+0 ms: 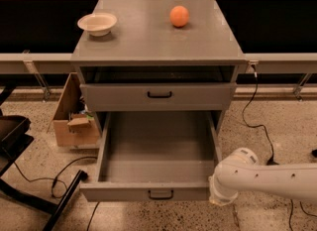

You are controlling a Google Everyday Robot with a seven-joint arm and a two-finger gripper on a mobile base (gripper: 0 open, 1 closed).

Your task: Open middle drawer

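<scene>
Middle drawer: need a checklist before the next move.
1. Middle drawer pulled out, interior showing: ok.
2. Drawer interior free of objects: ok.
3. Handle with nothing on it: ok.
4. Gripper low at the drawer's front right corner, off the handle: ok.
5. Gripper clear of the drawer front: cannot tell.
6. Bowl and orange on the cabinet top, far from the arm: ok.
</scene>
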